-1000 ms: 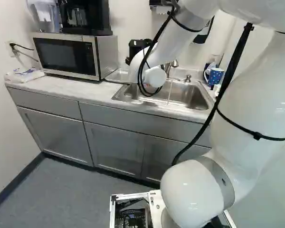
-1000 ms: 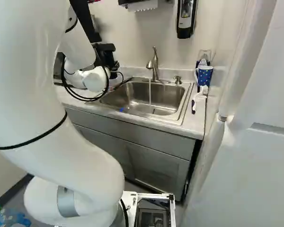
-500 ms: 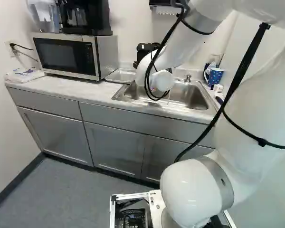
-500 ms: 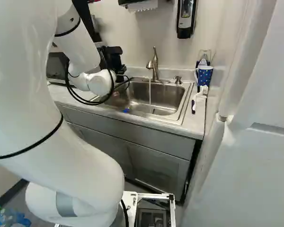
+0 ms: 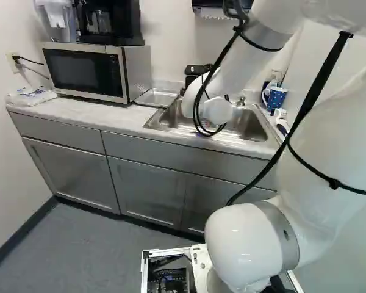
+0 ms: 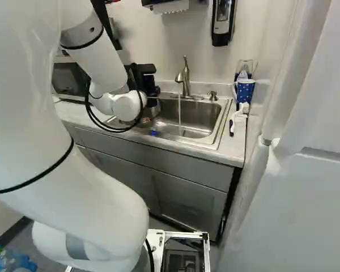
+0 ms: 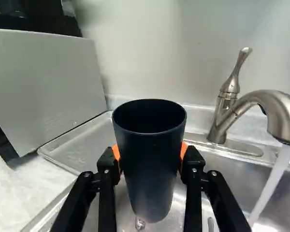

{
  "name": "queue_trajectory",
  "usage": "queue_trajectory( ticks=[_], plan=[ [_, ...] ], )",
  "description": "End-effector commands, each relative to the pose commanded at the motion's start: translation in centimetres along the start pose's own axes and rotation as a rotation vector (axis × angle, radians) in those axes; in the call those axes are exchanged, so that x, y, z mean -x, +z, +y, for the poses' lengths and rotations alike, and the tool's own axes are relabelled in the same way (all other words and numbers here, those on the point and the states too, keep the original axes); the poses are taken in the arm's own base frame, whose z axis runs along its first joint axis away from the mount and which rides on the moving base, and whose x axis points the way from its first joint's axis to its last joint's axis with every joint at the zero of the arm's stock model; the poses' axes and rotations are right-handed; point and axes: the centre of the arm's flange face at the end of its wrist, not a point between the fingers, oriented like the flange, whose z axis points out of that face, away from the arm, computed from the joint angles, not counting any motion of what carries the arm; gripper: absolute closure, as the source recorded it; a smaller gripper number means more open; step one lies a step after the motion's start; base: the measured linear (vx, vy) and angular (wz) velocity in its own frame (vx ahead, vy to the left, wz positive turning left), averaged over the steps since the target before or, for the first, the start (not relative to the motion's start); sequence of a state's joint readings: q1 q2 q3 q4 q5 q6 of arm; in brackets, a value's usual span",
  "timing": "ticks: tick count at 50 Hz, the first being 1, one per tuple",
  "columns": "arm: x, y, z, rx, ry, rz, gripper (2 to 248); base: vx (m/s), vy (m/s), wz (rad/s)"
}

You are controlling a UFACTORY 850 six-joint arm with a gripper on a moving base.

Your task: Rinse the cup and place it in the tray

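Observation:
In the right base view the black body of my gripper (image 6: pixel 143 78) shows at the sink's left end, its fingertips hidden. The wrist view has my gripper (image 7: pixel 150 162) shut on a dark blue cup (image 7: pixel 150 169), orange pads against both its sides. The cup's mouth faces up, and it hangs over the sink (image 6: pixel 198 118). Water (image 7: pixel 273 181) pours from the faucet (image 7: pixel 275 113) on one side of the cup, apart from it. A shallow metal tray (image 5: pixel 157 97) lies between microwave and sink, on the cup's other side in the wrist view.
The microwave (image 5: pixel 85 70) stands on the counter (image 5: pixel 79 113) with a coffee maker (image 5: pixel 113 21) on top. At the sink's far end are a blue dotted mug (image 6: pixel 245 90) and a white-headed brush (image 6: pixel 234 122). A soap dispenser (image 6: pixel 222 20) hangs on the wall.
My arm has swung rightward along the sink in both base views, away from the microwave and closer to the faucet. The base has stayed where it was.

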State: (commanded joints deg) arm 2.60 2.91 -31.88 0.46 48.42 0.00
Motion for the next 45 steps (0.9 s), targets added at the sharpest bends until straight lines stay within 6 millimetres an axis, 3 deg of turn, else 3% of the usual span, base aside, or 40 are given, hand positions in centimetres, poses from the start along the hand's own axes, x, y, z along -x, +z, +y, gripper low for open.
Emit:
queue_trajectory(
  ticks=[45],
  plan=[
    [4.7,0.4,5.3,0.126,0.027,-0.112,124,0.000,0.000,0.000]
  ],
)
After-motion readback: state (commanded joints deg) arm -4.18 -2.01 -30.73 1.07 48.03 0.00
